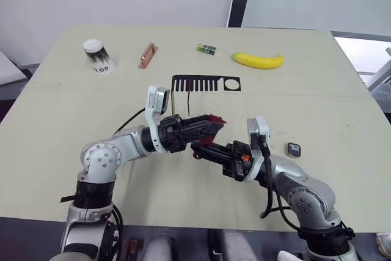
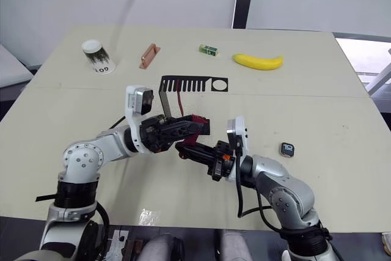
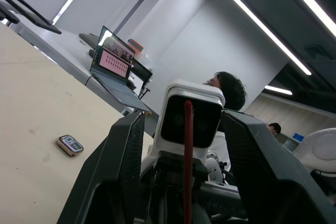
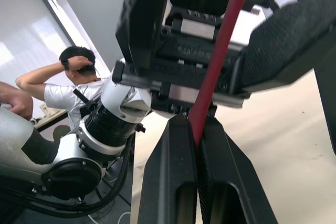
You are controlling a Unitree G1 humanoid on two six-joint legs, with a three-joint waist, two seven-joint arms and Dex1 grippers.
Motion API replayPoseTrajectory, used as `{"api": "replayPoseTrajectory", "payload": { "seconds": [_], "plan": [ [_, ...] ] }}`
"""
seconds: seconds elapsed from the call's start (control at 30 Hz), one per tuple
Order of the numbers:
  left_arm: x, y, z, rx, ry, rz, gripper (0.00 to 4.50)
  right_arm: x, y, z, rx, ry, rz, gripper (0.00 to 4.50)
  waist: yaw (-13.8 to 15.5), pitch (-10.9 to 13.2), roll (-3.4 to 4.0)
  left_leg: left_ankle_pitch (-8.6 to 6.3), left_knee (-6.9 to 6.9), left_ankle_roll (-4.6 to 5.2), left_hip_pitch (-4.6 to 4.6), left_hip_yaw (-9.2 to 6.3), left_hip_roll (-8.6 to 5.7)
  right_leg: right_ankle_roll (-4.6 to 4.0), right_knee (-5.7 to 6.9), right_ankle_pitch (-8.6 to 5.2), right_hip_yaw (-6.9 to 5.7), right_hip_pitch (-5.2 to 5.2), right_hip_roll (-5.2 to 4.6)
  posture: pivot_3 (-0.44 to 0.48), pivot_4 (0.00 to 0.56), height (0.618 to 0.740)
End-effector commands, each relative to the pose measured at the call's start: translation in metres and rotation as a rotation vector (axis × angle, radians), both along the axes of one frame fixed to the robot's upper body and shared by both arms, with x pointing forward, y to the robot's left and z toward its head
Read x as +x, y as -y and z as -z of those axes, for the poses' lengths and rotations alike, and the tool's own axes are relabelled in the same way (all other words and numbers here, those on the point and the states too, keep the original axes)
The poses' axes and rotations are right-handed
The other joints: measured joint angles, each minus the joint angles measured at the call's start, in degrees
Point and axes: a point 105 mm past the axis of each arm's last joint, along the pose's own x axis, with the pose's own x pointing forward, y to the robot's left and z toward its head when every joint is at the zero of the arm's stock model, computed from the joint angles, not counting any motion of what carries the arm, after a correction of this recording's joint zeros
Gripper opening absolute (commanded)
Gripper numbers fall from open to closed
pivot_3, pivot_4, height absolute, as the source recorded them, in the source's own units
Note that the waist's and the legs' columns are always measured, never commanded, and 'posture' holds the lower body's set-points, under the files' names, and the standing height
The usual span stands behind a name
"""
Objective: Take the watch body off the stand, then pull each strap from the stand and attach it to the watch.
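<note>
1. Head views: both arms meet mid-table. The watch body (image 1: 294, 149) lies alone to the right; the stand (image 1: 205, 84) holds one strap (image 1: 189, 98).
2. Left wrist: left gripper (image 3: 186, 145) fingers spread around a red strap (image 3: 187, 166).
3. Right wrist: right gripper (image 4: 197, 129) pinches that strap.

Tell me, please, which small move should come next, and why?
Probably the left gripper should close on the strap. The right gripper is shut on one end of it, the strap runs between the open left fingers, and the watch body lies apart on the table, waiting.
</note>
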Motion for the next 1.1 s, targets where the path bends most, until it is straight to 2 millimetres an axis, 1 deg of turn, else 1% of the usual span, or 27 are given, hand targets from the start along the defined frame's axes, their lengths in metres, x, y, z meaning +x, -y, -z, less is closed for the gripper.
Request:
{"api": "replayPoseTrajectory", "payload": {
  "seconds": [0.03,0.27,0.57,0.67,1.1],
  "plan": [
    [0.000,0.000,-0.005,-0.007,0.021,0.003,2.51,-0.009,-0.002,-0.009,0.021,0.052,-0.034,0.00,0.00,0.00,0.00,0.00,0.00,0.00,0.00,0.00,0.00,0.00,0.00,0.00,0.00,0.00,0.00,0.000,0.150,0.739],
    [0.000,0.000,0.002,0.012,0.010,0.003,2.51,-0.009,-0.001,-0.009,0.025,0.052,-0.029,0.00,0.03,0.00,0.00,0.00,0.00,0.00,-0.01,-0.01,0.00,0.00,-0.02,0.00,0.00,0.00,0.00,0.000,0.150,0.739],
    [-0.001,0.001,0.004,0.014,0.001,0.002,2.51,-0.009,-0.001,-0.008,0.025,0.052,-0.026,0.00,0.03,0.00,0.00,0.00,0.00,0.00,-0.01,-0.01,0.00,0.00,-0.02,0.00,0.00,0.00,0.00,0.000,0.150,0.739],
    [-0.002,0.001,0.009,0.044,0.011,0.009,2.51,-0.008,-0.001,-0.007,0.024,0.052,-0.023,0.00,0.04,0.00,0.00,0.00,0.00,0.00,-0.01,-0.01,0.00,0.00,-0.02,0.00,0.00,0.00,0.00,0.000,0.150,0.739],
    [-0.003,0.002,0.008,0.029,0.009,0.016,2.51,-0.009,-0.001,-0.006,0.019,0.050,-0.024,0.00,0.04,0.00,0.00,0.00,-0.01,0.00,-0.01,-0.01,0.00,0.00,-0.02,0.00,0.00,0.00,0.00,0.000,0.150,0.739]
  ]
}}
